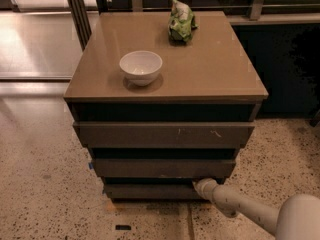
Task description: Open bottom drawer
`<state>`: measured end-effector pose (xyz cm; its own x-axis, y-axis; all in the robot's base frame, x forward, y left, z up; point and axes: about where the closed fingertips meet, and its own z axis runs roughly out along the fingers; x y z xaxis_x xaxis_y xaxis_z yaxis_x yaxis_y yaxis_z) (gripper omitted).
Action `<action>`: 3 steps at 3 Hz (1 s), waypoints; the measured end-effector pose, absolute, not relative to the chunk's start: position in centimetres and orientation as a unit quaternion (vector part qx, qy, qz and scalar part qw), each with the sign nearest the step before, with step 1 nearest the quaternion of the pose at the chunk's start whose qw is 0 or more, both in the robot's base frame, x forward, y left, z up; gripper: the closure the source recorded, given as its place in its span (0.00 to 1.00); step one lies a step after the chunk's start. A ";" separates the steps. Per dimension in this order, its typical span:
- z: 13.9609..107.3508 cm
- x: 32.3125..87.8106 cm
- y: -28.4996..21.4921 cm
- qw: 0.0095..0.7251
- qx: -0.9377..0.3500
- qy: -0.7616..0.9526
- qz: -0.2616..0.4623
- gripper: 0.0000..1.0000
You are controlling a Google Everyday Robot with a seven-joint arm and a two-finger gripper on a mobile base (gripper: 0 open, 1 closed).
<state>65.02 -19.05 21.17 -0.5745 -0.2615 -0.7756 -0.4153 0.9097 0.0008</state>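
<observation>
The bottom drawer [150,191] is the lowest, narrowest dark grey-brown front of the cabinet, plain and handleless, near the floor. A bit of blue tape [91,166] shows at the cabinet's left side, just above it. My gripper [202,186] reaches in from the lower right on a pale arm and sits at the top right end of the bottom drawer's front, in the dark gap under the middle drawer [164,167]. Its tip is partly hidden in that gap.
The widest top drawer [164,134] has pale scratch marks. A white bowl [141,67] and a green crumpled bag [181,22] stand on the tan cabinet top [215,69]. Speckled floor lies around; a dark wall stands at right; metal posts [78,11] stand at back left.
</observation>
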 end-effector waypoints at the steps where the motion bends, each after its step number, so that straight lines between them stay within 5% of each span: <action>1: 20.6 64.6 -19.1 0.402 -0.191 0.891 0.092 1.00; 2: 18.4 62.1 -18.5 0.320 -0.178 0.924 0.106 1.00; 3: 18.2 61.9 -18.7 0.312 -0.177 0.928 0.106 1.00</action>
<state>61.86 -18.68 18.17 -0.7433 -0.2623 -0.6154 -0.3939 0.9152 0.0856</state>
